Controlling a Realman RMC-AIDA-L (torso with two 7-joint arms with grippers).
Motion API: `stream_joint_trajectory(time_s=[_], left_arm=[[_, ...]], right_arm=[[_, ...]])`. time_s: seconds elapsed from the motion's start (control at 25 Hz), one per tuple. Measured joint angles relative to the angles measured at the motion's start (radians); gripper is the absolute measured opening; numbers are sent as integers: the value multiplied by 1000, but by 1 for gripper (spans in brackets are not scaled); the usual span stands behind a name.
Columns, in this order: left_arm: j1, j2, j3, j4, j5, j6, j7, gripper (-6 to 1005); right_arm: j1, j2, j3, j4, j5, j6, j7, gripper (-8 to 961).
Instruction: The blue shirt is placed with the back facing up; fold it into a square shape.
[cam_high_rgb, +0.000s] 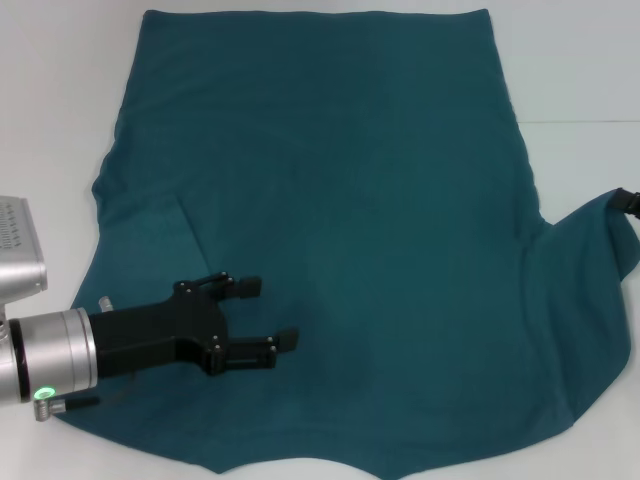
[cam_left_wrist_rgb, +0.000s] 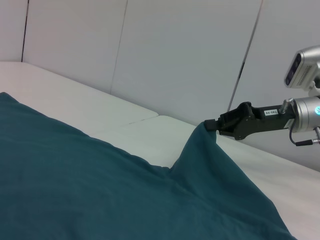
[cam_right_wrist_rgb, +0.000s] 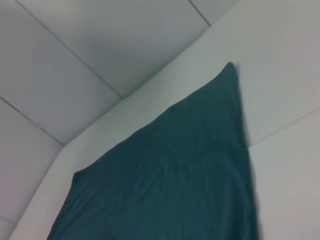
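Teal-blue soft fabric T-shirt (cam_high_rgb: 330, 230) lies plain side up across the white desk (cam_high_rgb: 580, 70). Right gripper (cam_left_wrist_rgb: 212, 125) pinches its sleeve, lifted off the right edge. Left gripper (cam_high_rgb: 268, 313), fingers spread, hovers near the front-left corner. Risk: sleeve slipping free; fabric dragging, bunching.

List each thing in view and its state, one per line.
blue shirt: spread on the white table, plain side up, left sleeve folded in, right sleeve lifted at its tip.
left tool: open, over the shirt's near left part, holding nothing.
right tool: shut on the right sleeve's tip, raised off the table.
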Motion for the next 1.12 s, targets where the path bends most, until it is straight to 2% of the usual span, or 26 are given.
stream_joint_trajectory(time_s=[0.2, 0.28, 0.36, 0.48, 0.72, 0.8, 0.92, 1.12], left_arm=[[0, 0, 0, 0, 0, -1, 0, 933], [0, 0, 0, 0, 0, -1, 0, 933], [0, 0, 0, 0, 0, -1, 0, 932], [0, 0, 0, 0, 0, -3, 0, 932], [0, 0, 0, -9, 0, -6, 0, 932], [0, 0, 0, -10, 0, -7, 0, 932], [0, 0, 0, -11, 0, -7, 0, 932], [0, 0, -10, -11, 0, -7, -2, 931]], right_arm=[[20, 9, -40, 2, 2, -56, 1, 0], [38, 19, -53, 4, 3, -79, 5, 0], [76, 40, -76, 18, 5, -90, 9, 4], [107, 48, -95, 48, 5, -90, 7, 10], [170, 59, -152, 86, 6, -125, 1, 181], [173, 59, -152, 86, 6, -147, 6, 278], [161, 49, -142, 82, 11, -161, 10, 423], [123, 30, -139, 83, 37, -171, 7, 582]])
